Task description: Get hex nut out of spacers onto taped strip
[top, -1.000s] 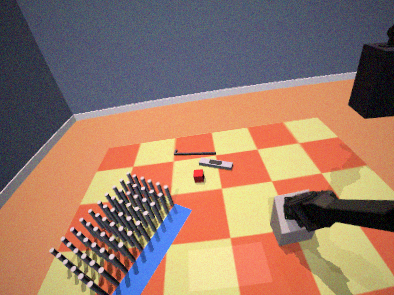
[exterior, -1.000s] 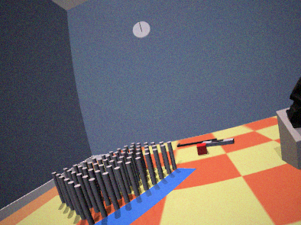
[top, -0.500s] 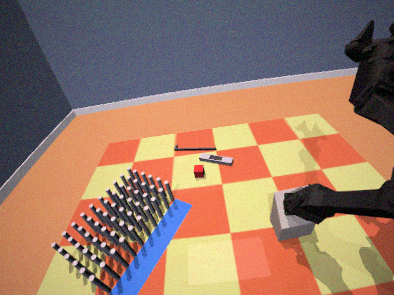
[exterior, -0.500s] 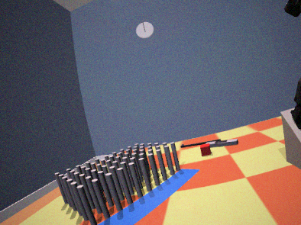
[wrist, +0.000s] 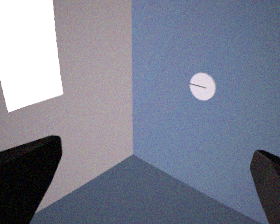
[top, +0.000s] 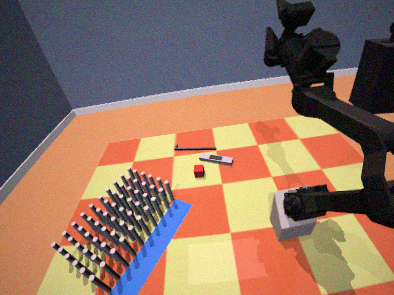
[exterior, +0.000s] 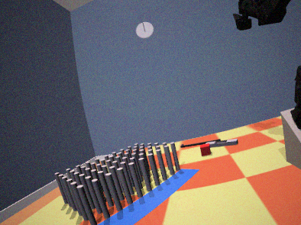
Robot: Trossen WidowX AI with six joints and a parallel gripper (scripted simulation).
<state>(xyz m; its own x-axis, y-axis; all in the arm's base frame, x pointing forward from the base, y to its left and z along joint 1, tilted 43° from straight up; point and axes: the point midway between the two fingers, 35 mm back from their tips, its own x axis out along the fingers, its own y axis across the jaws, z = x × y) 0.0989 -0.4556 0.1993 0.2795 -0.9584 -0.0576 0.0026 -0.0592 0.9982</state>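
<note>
Picking up a tool comes first, I judge: I'd bring my pincer (top: pixel 274 29) (exterior: pixel 241 4) (wrist: pixel 158 153), spread wide with nothing in it, down over the thin dark rod (top: pixel 195 148) (exterior: pixel 200 143), square across its shaft, clear of the pale bar (top: pixel 216 159) (exterior: pixel 224 143) and red cube (top: pixel 199 171) (exterior: pixel 205 149). The nut I can't make out among the spacers (top: pixel 112 216) (exterior: pixel 122 178); I'd locate it before reaching in.

metal spacers (exterior: pixel 123 182) upright by blue strip (exterior: pixel 153 197), red cube (exterior: pixel 205 149) nr tools (exterior: pixel 225 143), rd clock (exterior: pixel 144 30) on wall
</note>
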